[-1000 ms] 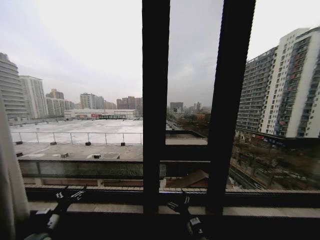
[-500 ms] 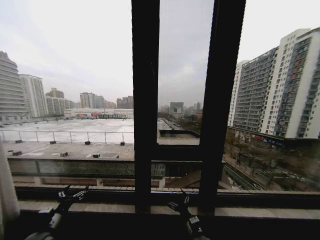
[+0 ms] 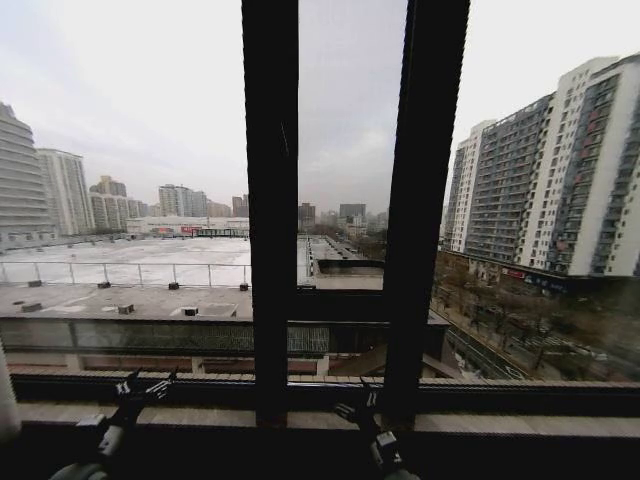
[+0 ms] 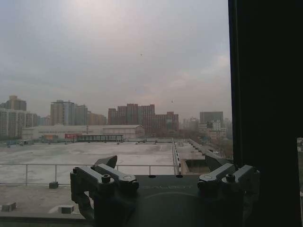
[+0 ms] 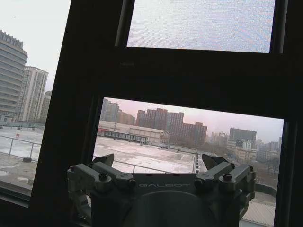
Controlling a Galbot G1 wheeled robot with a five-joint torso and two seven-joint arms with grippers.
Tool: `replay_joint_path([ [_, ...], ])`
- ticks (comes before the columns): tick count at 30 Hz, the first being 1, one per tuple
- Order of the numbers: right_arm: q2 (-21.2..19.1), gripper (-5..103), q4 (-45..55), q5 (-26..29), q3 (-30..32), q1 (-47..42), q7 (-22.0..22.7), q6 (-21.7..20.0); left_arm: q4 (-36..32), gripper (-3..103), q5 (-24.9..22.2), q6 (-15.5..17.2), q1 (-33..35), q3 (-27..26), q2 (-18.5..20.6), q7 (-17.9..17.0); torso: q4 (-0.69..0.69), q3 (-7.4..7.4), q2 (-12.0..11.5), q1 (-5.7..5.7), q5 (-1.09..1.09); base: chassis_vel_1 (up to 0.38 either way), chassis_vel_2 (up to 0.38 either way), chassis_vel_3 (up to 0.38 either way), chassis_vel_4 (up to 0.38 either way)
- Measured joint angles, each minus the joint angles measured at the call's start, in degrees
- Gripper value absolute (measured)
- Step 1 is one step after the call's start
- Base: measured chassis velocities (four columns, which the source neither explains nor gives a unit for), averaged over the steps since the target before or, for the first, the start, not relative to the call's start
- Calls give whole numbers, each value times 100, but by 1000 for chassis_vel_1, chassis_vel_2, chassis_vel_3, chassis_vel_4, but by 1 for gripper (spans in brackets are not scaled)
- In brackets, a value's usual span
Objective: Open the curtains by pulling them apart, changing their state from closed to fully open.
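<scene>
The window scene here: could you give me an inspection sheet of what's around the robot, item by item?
Surface: a dark window sill runs along the bottom of the head view.
Job's things: a sliver of pale curtain at the far left edge; the glass is otherwise uncovered.
Clutter: nothing seen.
Grippers: left gripper low by the sill, fingers open, holding nothing; right gripper low near the window bars, fingers open, holding nothing.
Cables: nothing seen.
Surroundings: a flat rooftop, tall apartment blocks and grey sky outside.
</scene>
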Motion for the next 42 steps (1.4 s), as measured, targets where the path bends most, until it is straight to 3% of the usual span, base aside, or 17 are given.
replay_joint_path([
  [11,0,100,-5,-3,8,2,-1,3,67,100,7,-14,-17,3,-15,54,2,0,0,0,0,-34,-31,77,73],
  [23,0,100,-46,-5,-9,15,-1,7,138,100,402,-66,-30,-19,-55,109,2,0,0,0,0,-9,-7,18,14],
  [42,-1,100,-27,-9,-16,-28,2,2,162,100,246,-153,-61,8,-68,75,-2,0,0,0,0,-36,-40,-32,-29],
])
